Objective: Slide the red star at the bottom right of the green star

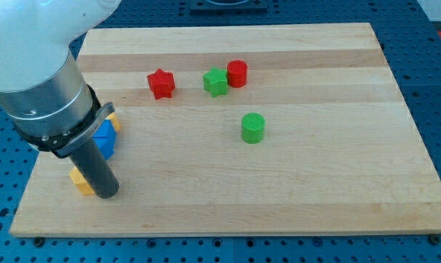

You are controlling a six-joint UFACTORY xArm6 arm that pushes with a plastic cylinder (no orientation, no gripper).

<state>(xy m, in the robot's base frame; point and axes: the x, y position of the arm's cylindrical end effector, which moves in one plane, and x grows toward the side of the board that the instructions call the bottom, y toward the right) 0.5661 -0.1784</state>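
Note:
The red star [160, 83] lies on the wooden board [301, 183], toward the view's top, left of centre. The green star [215, 81] lies to its right, a short gap apart. A red cylinder [237, 73] touches the green star's right side. A green cylinder [252, 128] stands below and to the right of the green star. My tip [106, 193] is at the view's lower left, far from both stars, on the board beside a yellow block [82, 180].
A blue block [106, 138] sits just above my tip, partly behind the rod, with another yellow block [112, 117] peeking out above it. The arm's large body fills the view's upper left. The board's left edge is near my tip.

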